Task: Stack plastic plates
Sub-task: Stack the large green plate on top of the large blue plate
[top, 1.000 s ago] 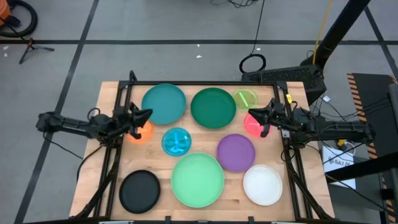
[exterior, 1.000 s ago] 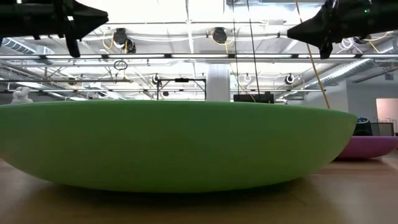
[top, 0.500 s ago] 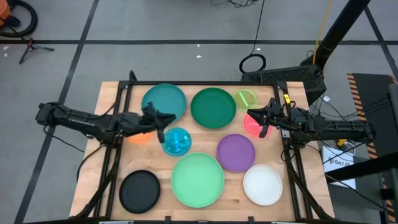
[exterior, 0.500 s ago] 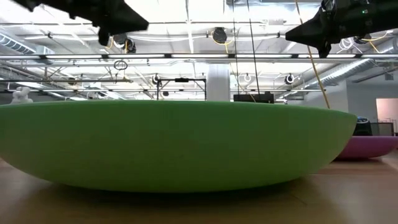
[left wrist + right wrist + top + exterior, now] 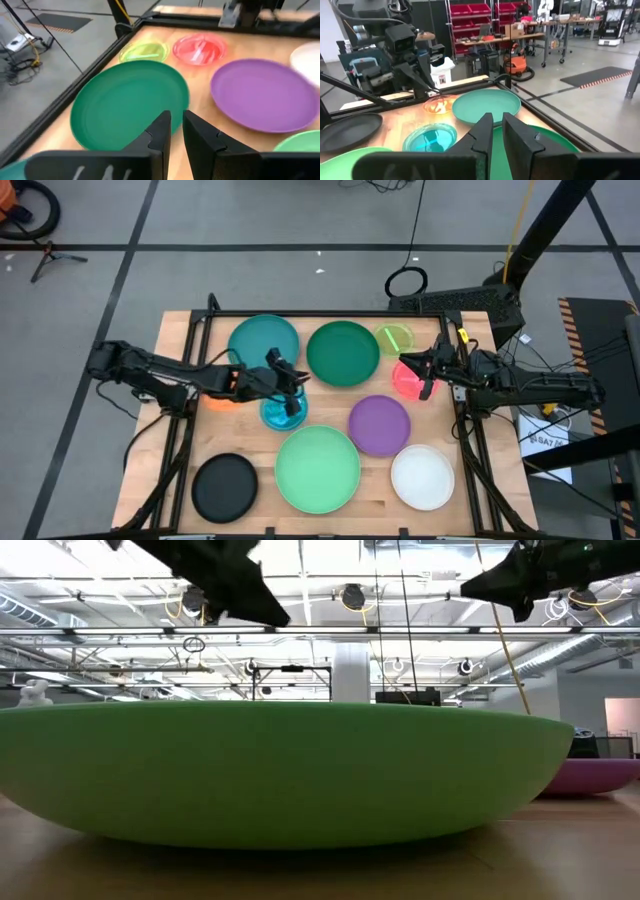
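Ten plastic plates lie flat on the wooden table: teal (image 5: 262, 345), dark green (image 5: 343, 352), lime (image 5: 394, 338), pink (image 5: 407, 383), purple (image 5: 380, 424), mint green (image 5: 318, 468), white (image 5: 422, 477), black (image 5: 224, 486), blue (image 5: 278, 415) and orange (image 5: 222, 399), which is partly hidden under my left arm. My left gripper (image 5: 292, 390) is partly open and empty, above the blue plate's far edge. My right gripper (image 5: 421, 376) is shut and empty, above the pink plate.
The table's dark frame rails (image 5: 190, 420) run along both sides, under the arms. In the low view the mint green plate (image 5: 280, 775) fills the foreground, with the purple plate (image 5: 592, 776) to its right. Bare wood (image 5: 175, 445) shows at the near left.
My left gripper has gone toward the table's right edge, from above the orange plate to above the blue plate's far edge, with the arm stretching out. No plate has moved.
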